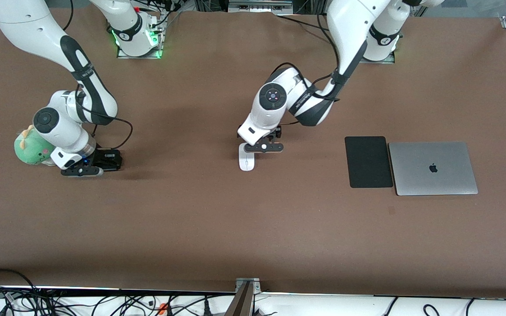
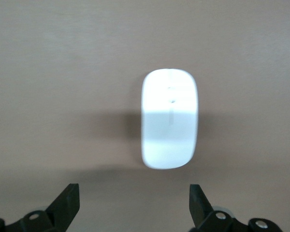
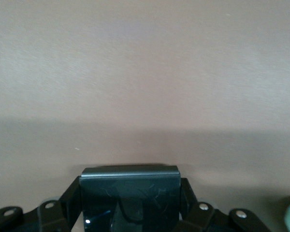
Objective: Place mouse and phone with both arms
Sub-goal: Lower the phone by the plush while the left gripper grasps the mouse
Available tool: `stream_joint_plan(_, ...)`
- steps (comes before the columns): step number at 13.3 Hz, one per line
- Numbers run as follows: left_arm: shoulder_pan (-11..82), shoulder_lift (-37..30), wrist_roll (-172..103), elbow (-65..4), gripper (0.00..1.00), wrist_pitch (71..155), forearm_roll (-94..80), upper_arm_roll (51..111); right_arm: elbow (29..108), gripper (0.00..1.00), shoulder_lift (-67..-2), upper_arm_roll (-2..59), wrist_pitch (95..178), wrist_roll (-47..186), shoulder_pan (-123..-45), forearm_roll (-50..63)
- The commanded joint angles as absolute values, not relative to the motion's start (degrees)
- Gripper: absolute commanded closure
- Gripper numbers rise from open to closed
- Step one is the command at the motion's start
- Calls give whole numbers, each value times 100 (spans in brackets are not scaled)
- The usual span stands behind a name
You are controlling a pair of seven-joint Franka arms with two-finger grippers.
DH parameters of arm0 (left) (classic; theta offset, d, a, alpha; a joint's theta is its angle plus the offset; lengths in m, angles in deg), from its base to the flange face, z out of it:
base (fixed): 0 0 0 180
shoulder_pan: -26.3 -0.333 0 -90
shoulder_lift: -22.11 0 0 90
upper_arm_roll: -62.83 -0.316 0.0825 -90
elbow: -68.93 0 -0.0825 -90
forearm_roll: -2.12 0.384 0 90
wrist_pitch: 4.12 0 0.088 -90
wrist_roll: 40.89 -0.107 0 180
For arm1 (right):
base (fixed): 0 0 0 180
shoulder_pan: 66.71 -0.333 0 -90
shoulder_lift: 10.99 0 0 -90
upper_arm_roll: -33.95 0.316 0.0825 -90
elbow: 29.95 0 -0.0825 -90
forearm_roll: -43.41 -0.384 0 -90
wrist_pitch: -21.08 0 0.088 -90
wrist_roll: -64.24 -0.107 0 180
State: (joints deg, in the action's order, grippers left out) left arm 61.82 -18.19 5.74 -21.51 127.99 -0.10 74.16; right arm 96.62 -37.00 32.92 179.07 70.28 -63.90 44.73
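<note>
At the right arm's end of the table [image 1: 200, 219], beside one green plush toy [image 1: 31, 147], the right gripper [image 1: 89, 169] clamps the one phone [image 3: 129, 195], while mid-table the left gripper [image 1: 264, 147] hangs spread wide over one mouse [image 1: 246, 163], with one mouse pad [image 1: 368, 161] touching one laptop [image 1: 432, 168] toward the left arm's end.

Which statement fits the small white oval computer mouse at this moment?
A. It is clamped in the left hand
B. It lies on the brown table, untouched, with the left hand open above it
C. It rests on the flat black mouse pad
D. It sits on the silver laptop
B: the small white oval computer mouse lies on the brown table, clear of the fingers of the open left hand.
</note>
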Motion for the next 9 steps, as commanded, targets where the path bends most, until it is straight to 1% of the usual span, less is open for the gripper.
stream_joint_plan(1,6374,-2262,789,-1440,0,12684,334,7320,9898,65,-3437,3386,17981,7330,-6144,4394)
stream_joint_plan(2,6375,-2350,728,-1396,0,12693,501,7320,9907,65,-3446,3386,17982,7338,-6100,4394)
stream_joint_plan(4,6383,-2648,719,-1037,0,12702,853,7320,9916,64,-3463,3386,17999,7347,-5986,4394)
stream_joint_plan(7,6453,-2921,710,-798,0,12710,1038,7320,9907,63,-3630,3386,18323,7347,-5968,4403)
stream_joint_plan(8,6462,-2931,710,-798,0,12771,1039,7329,9907,57,-3648,3386,18324,7347,-5977,4403)
stream_joint_plan(9,6462,-2957,745,-806,0,12842,1039,7329,9899,29,-3657,3386,18324,7347,-5968,4403)
